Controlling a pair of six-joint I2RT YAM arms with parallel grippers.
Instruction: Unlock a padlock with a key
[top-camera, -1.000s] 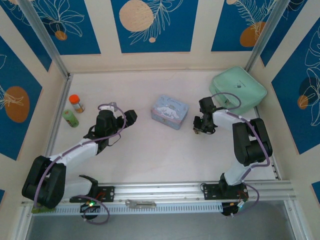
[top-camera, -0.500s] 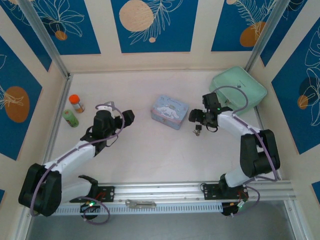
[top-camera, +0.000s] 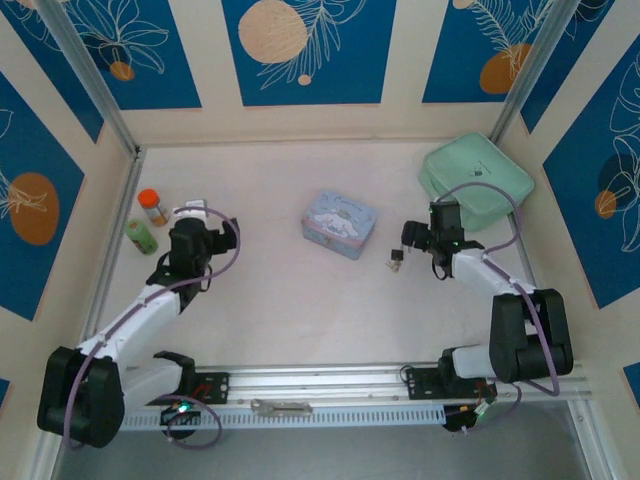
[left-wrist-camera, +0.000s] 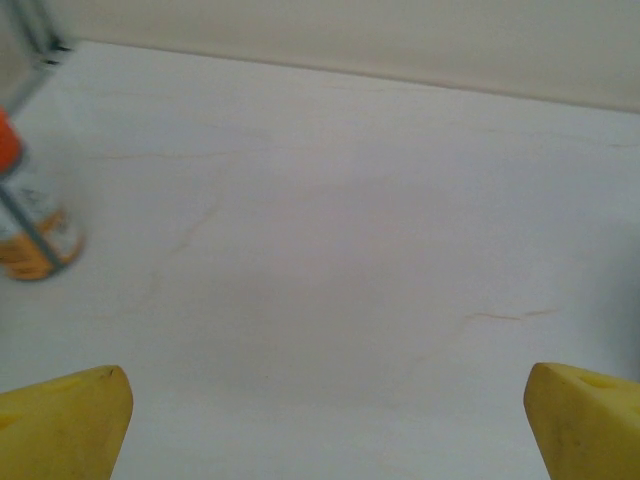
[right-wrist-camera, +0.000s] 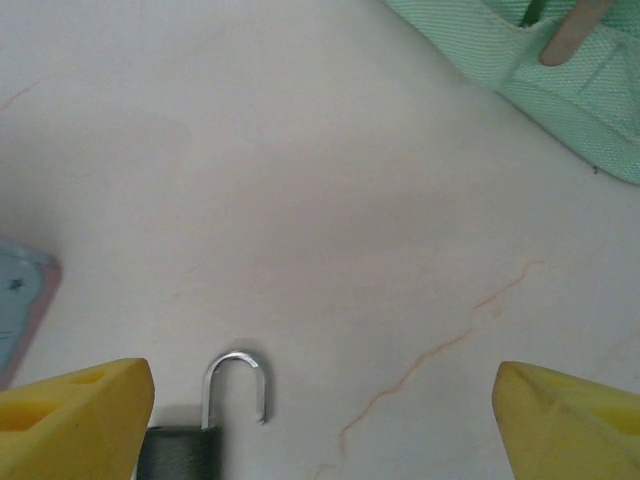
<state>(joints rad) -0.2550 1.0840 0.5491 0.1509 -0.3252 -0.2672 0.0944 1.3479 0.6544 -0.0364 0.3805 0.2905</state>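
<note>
Left wrist view: orange-capped bottle (left-wrist-camera: 30, 215) far left; left gripper (left-wrist-camera: 320, 425) fingers spread wide over bare table (left-wrist-camera: 320, 250), holding nothing. Mid-table: blue tin (top-camera: 340, 223). Padlock (right-wrist-camera: 180, 455) lies flat right of tin, just beside one yellow finger of right gripper (right-wrist-camera: 320, 425); its fingers spread, empty. Key too small to make out. Risks: finger sweep knocks padlock toward tin; key position misjudged, so grasp misses.

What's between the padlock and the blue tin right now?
Nothing. In the top view, only bare tabletop lies between the padlock and the blue tin.
</note>
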